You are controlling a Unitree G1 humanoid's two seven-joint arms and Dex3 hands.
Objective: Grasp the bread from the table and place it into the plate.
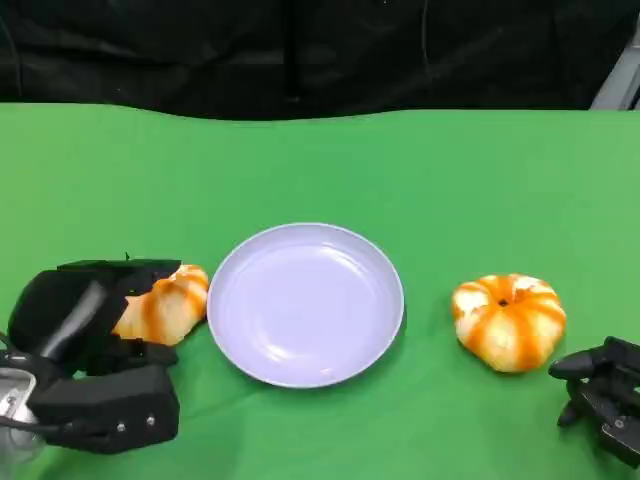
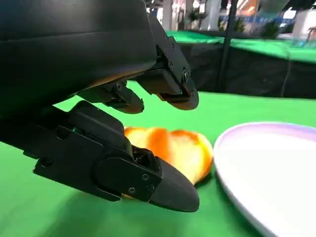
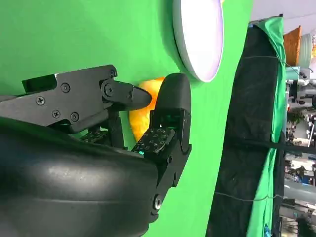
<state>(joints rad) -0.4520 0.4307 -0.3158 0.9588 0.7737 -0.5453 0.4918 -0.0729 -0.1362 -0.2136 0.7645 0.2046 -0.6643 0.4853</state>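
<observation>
Already the left hand [image 1: 95,345] had its spread fingers around the bread [image 1: 163,305], which lay on the table just beside the plate [image 1: 305,303], not yet gripped.

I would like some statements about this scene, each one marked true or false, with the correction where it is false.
1. The plate holds a bread. False: nothing lies on it.
2. One bread lies on each side of the plate. True: the left bread and the right bread.
3. The left hand is at the left bread, fingers around it. True.
4. The right hand holds the right bread. False: it is beside it, apart from it.
5. The table is blue. False: it is green.
</observation>
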